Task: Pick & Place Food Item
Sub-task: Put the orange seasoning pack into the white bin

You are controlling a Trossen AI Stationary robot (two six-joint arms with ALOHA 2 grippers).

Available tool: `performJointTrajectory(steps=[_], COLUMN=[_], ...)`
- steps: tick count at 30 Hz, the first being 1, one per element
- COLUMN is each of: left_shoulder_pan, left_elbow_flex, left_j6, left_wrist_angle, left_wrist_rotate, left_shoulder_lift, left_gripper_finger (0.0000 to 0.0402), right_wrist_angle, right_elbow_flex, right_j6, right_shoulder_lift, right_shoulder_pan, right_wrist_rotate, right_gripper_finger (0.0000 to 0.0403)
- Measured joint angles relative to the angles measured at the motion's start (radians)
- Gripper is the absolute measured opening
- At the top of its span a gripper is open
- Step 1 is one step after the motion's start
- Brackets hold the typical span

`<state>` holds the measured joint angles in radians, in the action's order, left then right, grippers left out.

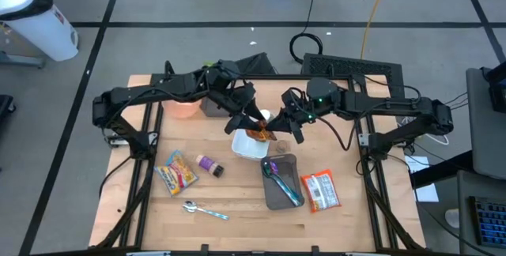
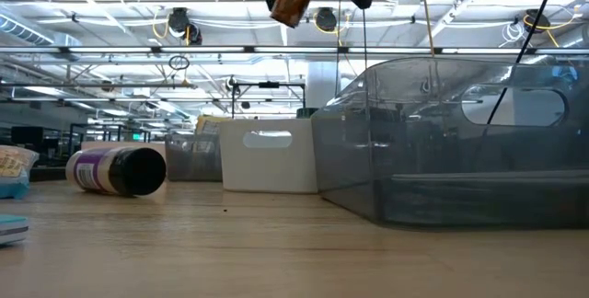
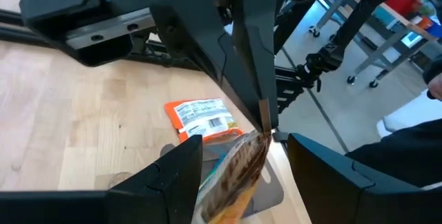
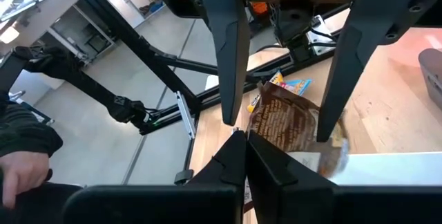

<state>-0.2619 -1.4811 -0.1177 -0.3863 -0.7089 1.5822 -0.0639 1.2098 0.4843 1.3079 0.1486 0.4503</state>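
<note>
On the wooden tabletop [image 1: 237,224], toward eight o'clock, lie a yellow snack packet [image 1: 177,172], a silver spoon [image 1: 204,210] and a small purple-labelled jar [image 1: 209,164] tipped on its side. At the centre, the left gripper [image 1: 254,123] has its fingers spread beside a brown crinkled snack bag [image 1: 259,133] held up over the white square bin [image 1: 248,145]. The right gripper [image 1: 278,126], from two o'clock, is clamped tight on that bag's edge; toward five o'clock sit a grey tray [image 1: 281,181] and an orange-white pouch [image 1: 320,190].
</note>
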Motion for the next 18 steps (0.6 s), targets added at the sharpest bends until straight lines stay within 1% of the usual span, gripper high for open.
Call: performJointTrajectory(steps=[7,16,18], left_shoulder_pan=[0.000,0.000,0.000], left_elbow_flex=[0.000,0.000,0.000], left_j6=[-0.042,-0.048,-0.048], left_wrist_angle=[0.082,0.070,0.070], left_wrist_rotate=[-0.002,-0.002,-0.002], left_shoulder_lift=[0.000,0.000,0.000], left_gripper_finger=[0.0218,0.0217,0.0209], right_wrist_angle=[0.000,-0.001,0.000], right_elbow_flex=[0.000,0.000,0.000], right_j6=[0.000,0.000,0.000], right_shoulder_lift=[0.000,0.000,0.000], right_shoulder_pan=[0.000,0.000,0.000], right_wrist_rotate=[0.000,0.000,0.000], right_gripper_finger=[0.0000,0.0000,0.0000])
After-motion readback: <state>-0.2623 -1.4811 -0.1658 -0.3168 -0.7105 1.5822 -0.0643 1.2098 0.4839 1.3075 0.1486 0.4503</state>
